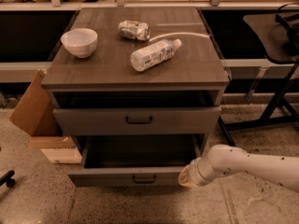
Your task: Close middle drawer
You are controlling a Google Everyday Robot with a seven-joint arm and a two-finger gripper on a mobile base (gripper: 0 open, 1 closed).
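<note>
The middle drawer [107,175] of the grey-brown cabinet [135,73] is pulled far out, and its deep empty box shows from above. Its low front has a small dark bar handle [144,178] at the centre. My gripper [186,176], at the end of the white arm [247,164] coming from the right, sits against the right end of that drawer front. The top drawer [93,121] above it stands slightly open. The lowest drawer is hidden beneath the middle one.
On the cabinet top are a white bowl [79,42], a crushed can [134,30] and a plastic bottle [154,54] lying down. A cardboard box [30,104] and a wood block [58,152] lie left of the cabinet. A black stand [275,92] is at the right.
</note>
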